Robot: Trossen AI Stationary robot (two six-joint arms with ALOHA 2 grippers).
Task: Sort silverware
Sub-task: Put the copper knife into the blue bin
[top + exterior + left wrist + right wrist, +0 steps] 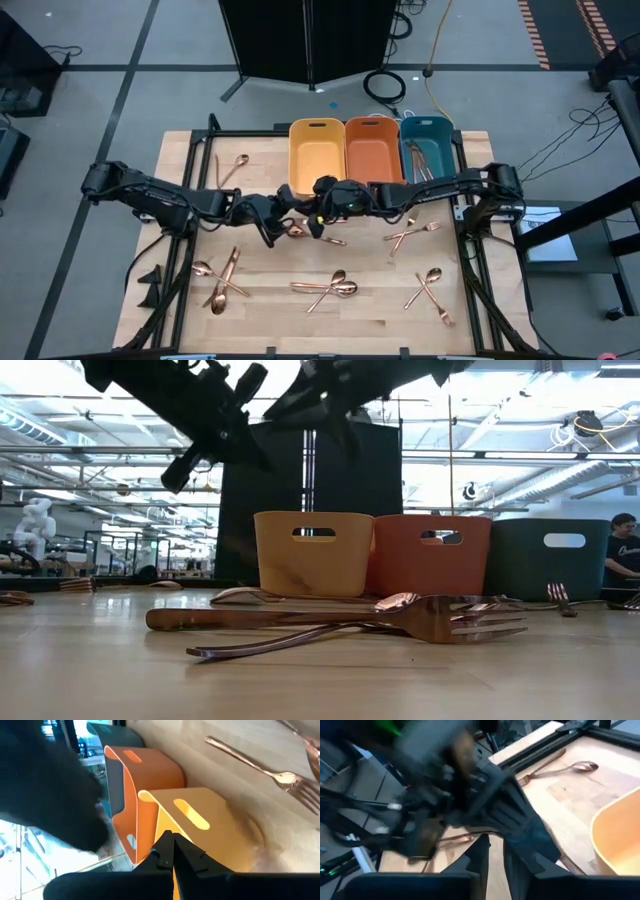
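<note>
Copper silverware lies in crossed groups on the wooden table: a spoon pair, a fork pair, a group of three at the near left, and a spoon at the far left. The two arms meet above the table's middle, just in front of the yellow bin. My left gripper is shut, with nothing showing between its fingers, and points at the yellow bin. My right gripper has a narrow gap with nothing in it. The left arm's blurred hand is right in front of it.
The orange bin and the teal bin, which holds some silverware, stand beside the yellow one along the far edge. Utensils lie under the two hands. A fork lies close to the low camera. A black frame borders the table.
</note>
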